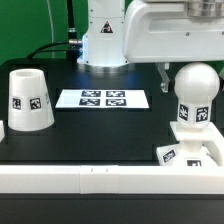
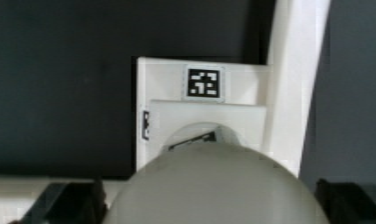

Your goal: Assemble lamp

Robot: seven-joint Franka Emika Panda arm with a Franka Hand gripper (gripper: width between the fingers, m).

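We found the bulb [image 1: 195,90] standing upright on the base [image 1: 190,152], to the exterior view's right of the marker board [image 1: 100,98]. The base lay close against the white rail [image 1: 90,178], which we judged was there to stop it sliding while parts were pushed in. The fingers [image 2: 69,205] were spread wide, one on each side of the bulb's round head. Whether they touched or gripped it we could not tell. The shade [image 1: 30,100] sat wide end down on the desk [image 1: 100,135], to the exterior view's left of the marker board and well apart from the bulb, probably parked clear until the bulb was seated.
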